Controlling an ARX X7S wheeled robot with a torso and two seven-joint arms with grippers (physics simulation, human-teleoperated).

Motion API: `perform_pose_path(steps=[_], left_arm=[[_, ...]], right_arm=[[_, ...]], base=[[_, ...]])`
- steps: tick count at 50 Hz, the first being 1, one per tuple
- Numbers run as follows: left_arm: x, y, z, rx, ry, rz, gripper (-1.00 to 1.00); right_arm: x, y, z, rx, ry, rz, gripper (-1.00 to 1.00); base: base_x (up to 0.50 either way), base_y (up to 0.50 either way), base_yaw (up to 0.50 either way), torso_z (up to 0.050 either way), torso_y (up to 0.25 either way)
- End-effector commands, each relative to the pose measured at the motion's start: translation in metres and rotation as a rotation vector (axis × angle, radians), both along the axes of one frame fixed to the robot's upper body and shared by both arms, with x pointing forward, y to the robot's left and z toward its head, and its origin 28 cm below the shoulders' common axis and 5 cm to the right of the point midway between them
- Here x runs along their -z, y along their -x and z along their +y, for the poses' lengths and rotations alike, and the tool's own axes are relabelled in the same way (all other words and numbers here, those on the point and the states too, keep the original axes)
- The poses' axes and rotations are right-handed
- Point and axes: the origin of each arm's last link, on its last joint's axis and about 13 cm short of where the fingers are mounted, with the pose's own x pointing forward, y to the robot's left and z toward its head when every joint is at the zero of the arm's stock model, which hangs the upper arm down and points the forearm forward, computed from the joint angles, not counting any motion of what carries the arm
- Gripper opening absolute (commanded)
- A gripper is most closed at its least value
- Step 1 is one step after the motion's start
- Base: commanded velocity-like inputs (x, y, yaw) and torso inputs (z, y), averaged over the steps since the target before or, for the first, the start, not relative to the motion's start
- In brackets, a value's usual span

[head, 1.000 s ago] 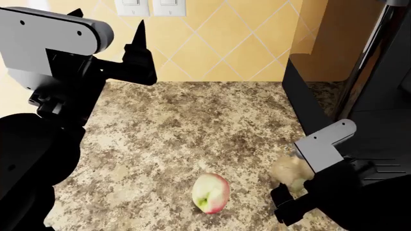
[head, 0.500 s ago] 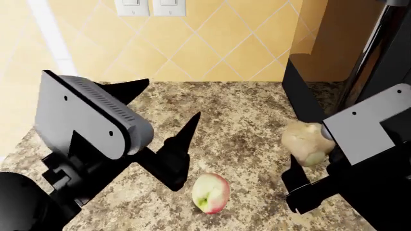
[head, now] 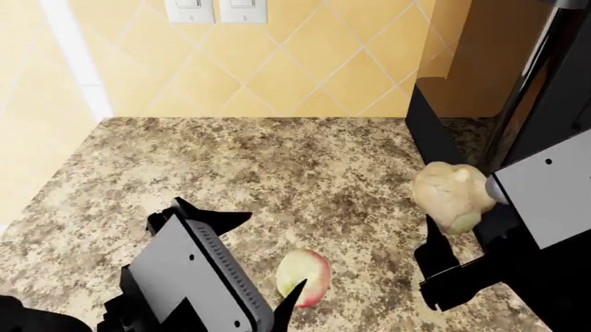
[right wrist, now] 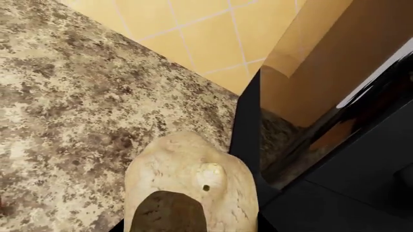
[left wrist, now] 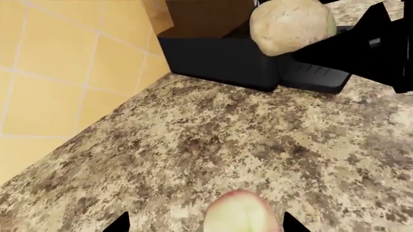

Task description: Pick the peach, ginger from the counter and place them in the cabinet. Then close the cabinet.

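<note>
While my left gripper has come down with its jaws wide around the peach lying on the counter, my right gripper has lifted the ginger, and both have yet to go to the cabinet.

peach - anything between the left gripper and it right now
Nothing visible. In the left wrist view the peach sits on bare counter between the open fingertips of the left gripper. The ginger is off to the side, held up by the right gripper.
</note>
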Motion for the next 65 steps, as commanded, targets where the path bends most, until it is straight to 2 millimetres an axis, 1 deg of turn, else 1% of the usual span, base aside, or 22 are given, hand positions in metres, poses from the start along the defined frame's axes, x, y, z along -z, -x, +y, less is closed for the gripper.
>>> perform_pose_path(steps=[1, 4, 8, 26, 33, 43, 51, 52, 55, 61, 63, 65], left_arm=[[0.011, 0.004, -0.004, 0.035, -0.080, 0.036, 1.00], [0.013, 0.005, -0.005, 0.043, -0.086, 0.038, 1.00], [0.016, 0.000, -0.007, 0.039, -0.090, 0.047, 1.00], [0.037, -0.029, -0.014, 0.009, -0.072, 0.129, 1.00], [0.047, -0.032, -0.021, 0.031, -0.080, 0.158, 1.00], [0.056, -0.029, -0.027, 0.060, -0.100, 0.185, 1.00], [0.062, -0.034, -0.029, 0.065, -0.106, 0.205, 1.00], [0.065, -0.034, -0.029, 0.064, -0.122, 0.165, -1.00], [0.069, -0.033, -0.029, 0.085, -0.127, 0.109, -1.00], [0.069, -0.032, -0.028, 0.095, -0.112, 0.084, -1.00], [0.066, -0.033, -0.028, 0.076, -0.086, 0.047, -1.00], [0.055, -0.033, -0.027, 0.044, -0.022, -0.016, -1.00]], right_arm=[[0.001, 0.000, -0.001, -0.009, 0.004, -0.006, -1.00], [0.002, 0.000, -0.002, -0.009, 0.003, -0.004, -1.00], [0.003, -0.001, -0.002, -0.010, 0.001, -0.001, -1.00], [0.012, -0.006, 0.001, -0.031, 0.001, 0.028, -1.00], [0.015, -0.009, 0.000, -0.030, -0.001, 0.038, -1.00], [0.016, -0.007, -0.002, -0.027, -0.004, 0.041, -1.00], [0.016, -0.006, -0.002, -0.026, -0.006, 0.040, -1.00], [0.016, -0.006, -0.002, -0.025, -0.006, 0.039, -1.00], [0.015, -0.005, -0.003, -0.022, -0.009, 0.035, -1.00], [0.014, -0.005, -0.003, -0.018, -0.009, 0.028, -1.00], [0.013, -0.004, -0.003, -0.016, -0.009, 0.024, -1.00], [0.011, -0.003, -0.003, -0.015, -0.011, 0.018, -1.00]], base=[[0.00, 0.00, 0.00, 0.000, 0.000], [0.00, 0.00, 0.00, 0.000, 0.000], [0.00, 0.00, 0.00, 0.000, 0.000], [0.00, 0.00, 0.00, 0.000, 0.000], [0.00, 0.00, 0.00, 0.000, 0.000], [0.00, 0.00, 0.00, -0.005, 0.000], [0.00, 0.00, 0.00, -0.005, 0.000], [0.00, 0.01, 0.01, 0.000, 0.000], [0.00, 0.01, 0.01, -0.007, 0.000], [0.00, 0.01, 0.01, -0.005, 0.000], [0.00, 0.01, 0.01, 0.000, 0.000], [0.00, 0.01, 0.01, -0.011, 0.000]])
